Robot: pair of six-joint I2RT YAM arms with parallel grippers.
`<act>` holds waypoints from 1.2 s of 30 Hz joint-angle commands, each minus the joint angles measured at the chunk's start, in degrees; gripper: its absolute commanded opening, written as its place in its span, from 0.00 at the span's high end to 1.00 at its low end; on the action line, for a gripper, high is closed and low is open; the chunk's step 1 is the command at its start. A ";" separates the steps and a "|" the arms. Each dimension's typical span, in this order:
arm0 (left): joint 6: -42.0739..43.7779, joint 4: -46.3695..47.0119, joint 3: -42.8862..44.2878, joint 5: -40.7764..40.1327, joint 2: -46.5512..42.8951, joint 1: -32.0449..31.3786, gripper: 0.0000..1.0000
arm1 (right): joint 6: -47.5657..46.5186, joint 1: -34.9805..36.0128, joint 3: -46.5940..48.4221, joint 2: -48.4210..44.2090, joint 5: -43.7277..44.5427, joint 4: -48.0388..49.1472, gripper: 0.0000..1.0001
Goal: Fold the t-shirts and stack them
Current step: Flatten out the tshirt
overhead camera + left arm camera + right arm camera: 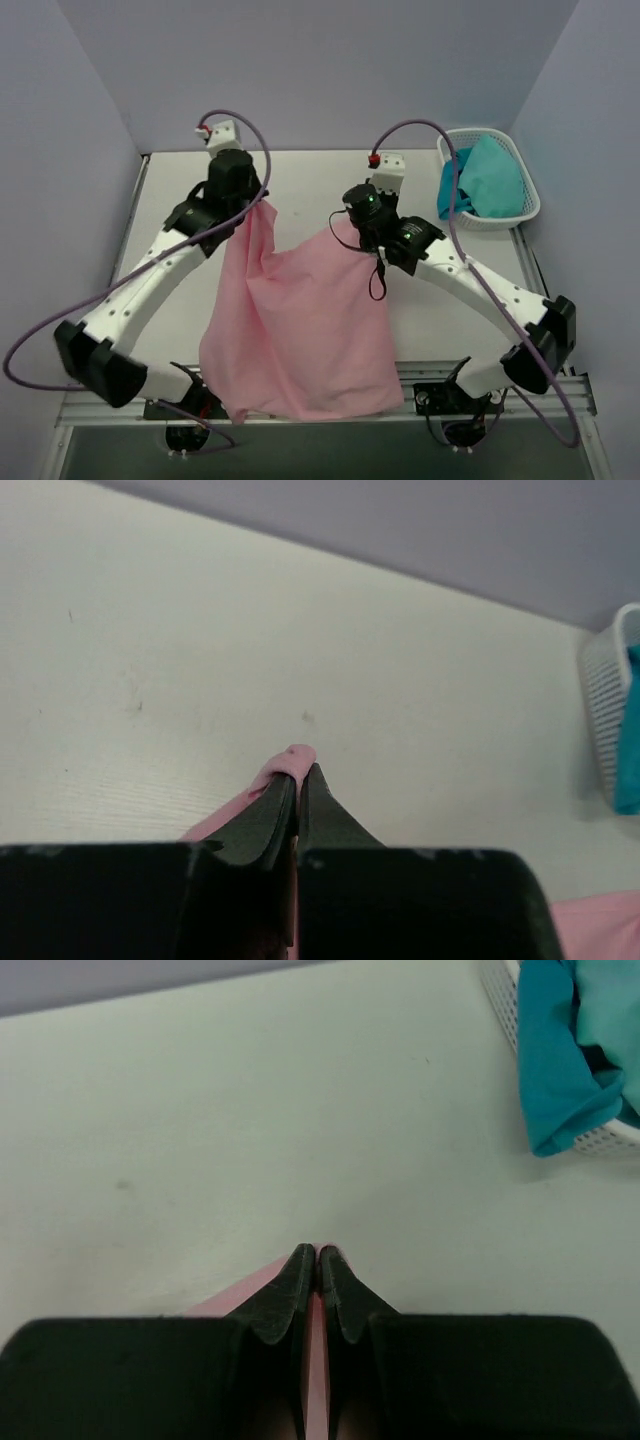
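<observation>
My left tool [298, 776] is pinched tight on one top corner of the pink t-shirt [300, 320]. My right tool [317, 1254] is pinched tight on another corner. Both corners are up high, so the shirt hangs between my two arms. Its bottom reaches the near edge of the counter [300, 175]. On my far right sits a white basket [478, 133] with blue-green cloth [492, 178] inside.

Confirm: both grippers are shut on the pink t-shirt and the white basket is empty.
Wrong on the basket: it holds teal cloth, as the top external view shows. The left gripper and right gripper are indeed shut on the pink t-shirt.
</observation>
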 commanded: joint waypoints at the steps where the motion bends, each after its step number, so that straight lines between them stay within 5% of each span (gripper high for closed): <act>1: 1.21 4.50 6.35 3.95 12.75 5.18 0.98 | 1.54 -12.64 -1.80 3.25 -8.52 7.39 1.00; 5: -1.60 1.98 16.62 9.34 36.26 11.25 0.98 | 2.15 -16.88 0.91 14.74 -4.79 8.64 1.00; 11: -0.90 -1.73 32.65 9.34 56.61 14.33 0.98 | 2.42 -21.37 8.73 27.40 -0.81 9.34 1.00; 17: -2.66 -1.32 38.56 4.18 55.70 17.68 0.98 | 1.63 -26.38 22.33 40.85 -0.36 9.34 1.00; 20: 2.86 5.54 35.21 6.87 52.34 18.38 0.89 | 0.75 -28.58 30.41 46.65 -1.33 8.11 1.00; 24: 5.33 -4.24 53.00 11.36 61.80 21.27 0.86 | -0.48 -30.25 42.01 53.35 -0.20 5.83 1.00; 25: 6.21 -6.46 58.01 14.24 64.44 21.72 0.82 | -1.00 -30.51 44.32 54.58 -0.02 5.56 0.93; 26: 7.35 -8.74 68.24 14.88 69.86 21.90 0.73 | -1.53 -30.87 46.60 57.11 -0.02 5.30 0.48; 27: 9.36 -12.68 72.96 14.97 72.17 21.98 0.52 | -2.67 -30.96 51.67 58.27 0.24 4.60 0.11; 28: 10.25 -13.85 76.48 14.45 73.68 21.99 0.24 | -2.94 -31.04 54.33 59.41 1.03 2.42 0.00; 29: 11.21 -14.30 79.30 13.66 74.39 22.07 0.06 | -3.12 -31.04 56.53 60.64 2.17 1.61 0.00; 32: 12.10 -9.94 74.09 12.43 67.06 22.51 0.06 | -4.26 -30.96 57.71 57.69 2.62 1.08 0.00; 36: 10.70 -1.04 53.72 11.89 53.50 22.86 0.06 | -3.21 -30.61 46.13 46.62 1.57 5.37 0.00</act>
